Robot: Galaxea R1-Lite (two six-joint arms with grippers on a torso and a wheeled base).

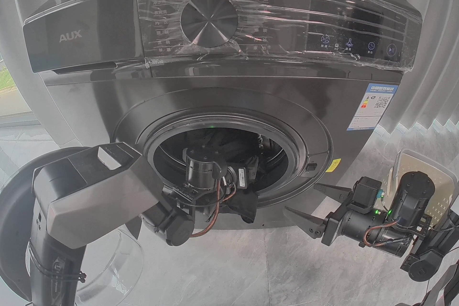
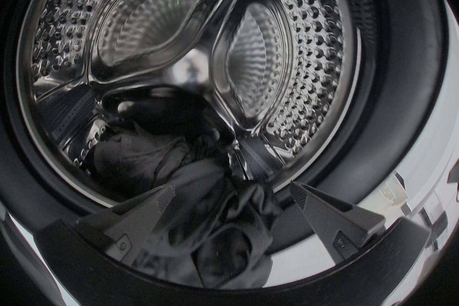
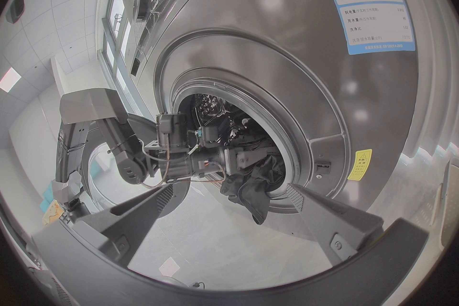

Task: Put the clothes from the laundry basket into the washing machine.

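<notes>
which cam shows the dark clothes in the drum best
Left wrist view: it looks into the drum, where the dark clothes lie low and spill over the lip. Head and right wrist views show the fold hanging outside.

Left claw spread wide; right claw likewise spread wide.

Head high; wrists toward washing machine

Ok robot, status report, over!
Left gripper open at drum mouth. Right gripper open, outside. Dark clothes partly in, one end hanging over the door rim.
</notes>
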